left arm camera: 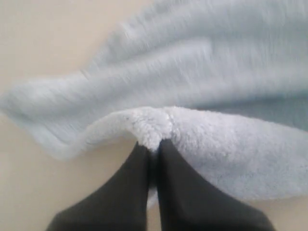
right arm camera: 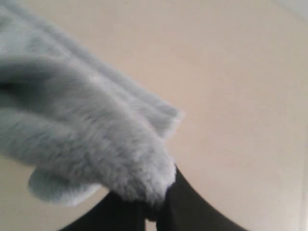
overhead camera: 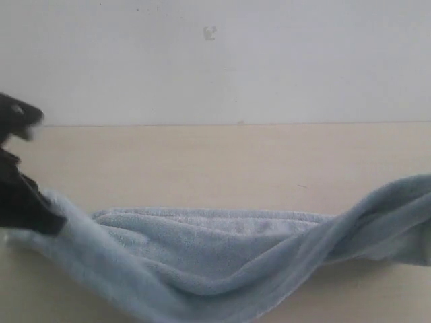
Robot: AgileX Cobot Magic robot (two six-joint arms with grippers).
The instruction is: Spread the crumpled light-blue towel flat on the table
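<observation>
Towel (overhead camera: 215,256) held between 2 closed grippers
The left gripper (left arm camera: 153,146) pinches a fluffy fold, the right gripper (right arm camera: 155,206) clamps a thick bunch; between them the pale-blue fleece sags, twisted, onto the smooth beige table (overhead camera: 236,161).

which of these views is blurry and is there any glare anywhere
Exterior view: soft throughout, the left arm smeared at the edge. Left wrist view: the far towel is streaked by motion blur, the fleece at the left gripper sharper. Right wrist view: fleece by the right gripper fairly crisp; table evenly lit, no glare.
</observation>
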